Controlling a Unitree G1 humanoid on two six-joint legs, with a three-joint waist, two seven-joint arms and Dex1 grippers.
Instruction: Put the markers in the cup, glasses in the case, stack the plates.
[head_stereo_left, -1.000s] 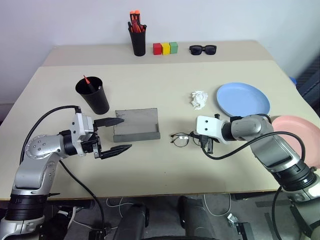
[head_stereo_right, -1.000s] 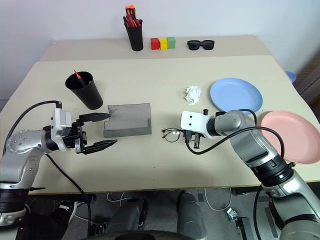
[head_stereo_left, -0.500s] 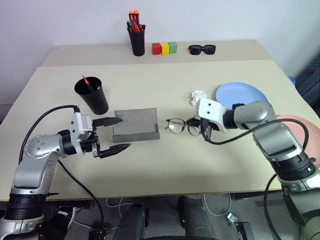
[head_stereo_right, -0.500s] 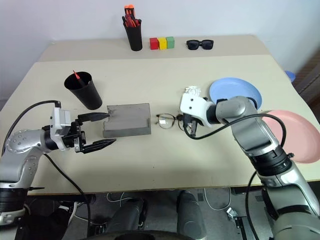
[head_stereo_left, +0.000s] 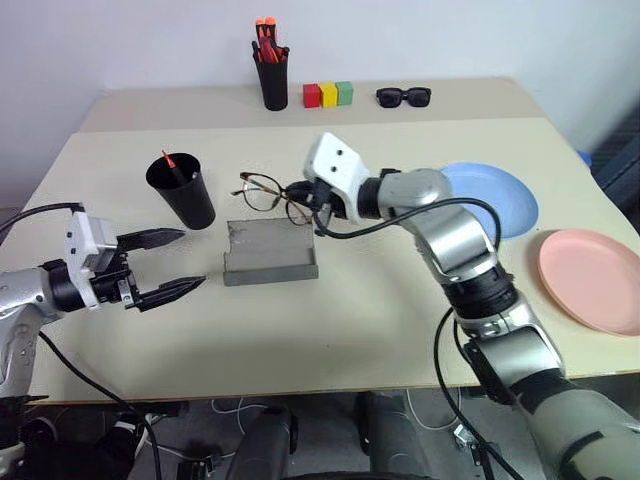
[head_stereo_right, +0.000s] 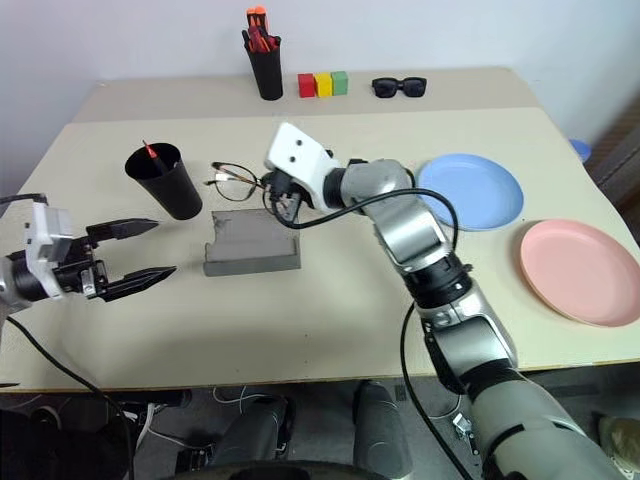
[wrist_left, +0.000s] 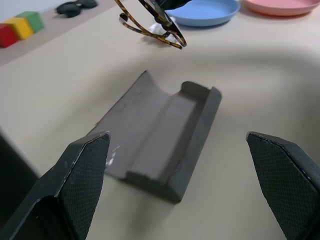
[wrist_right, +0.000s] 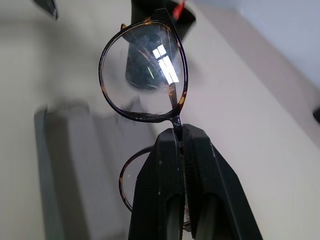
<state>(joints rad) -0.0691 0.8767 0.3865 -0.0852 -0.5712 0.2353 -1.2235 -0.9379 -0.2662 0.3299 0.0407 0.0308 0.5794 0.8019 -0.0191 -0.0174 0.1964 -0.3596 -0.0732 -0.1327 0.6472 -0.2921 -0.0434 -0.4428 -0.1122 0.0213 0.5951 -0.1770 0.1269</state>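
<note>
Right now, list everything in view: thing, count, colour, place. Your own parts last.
glasses: 1, brown tortoiseshell frame, held above the case's far edge
case: 1, grey, open, table centre
cup: 1, black, left of case, red marker inside
pen holder: 1, black, orange-capped pens, far table
blocks: 3, red, yellow, green, far table
sunglasses: 1, black, far table
plates: 2, blue, pink, right side, apart
left claw: open, near left of case
right claw: shut on glasses
</note>
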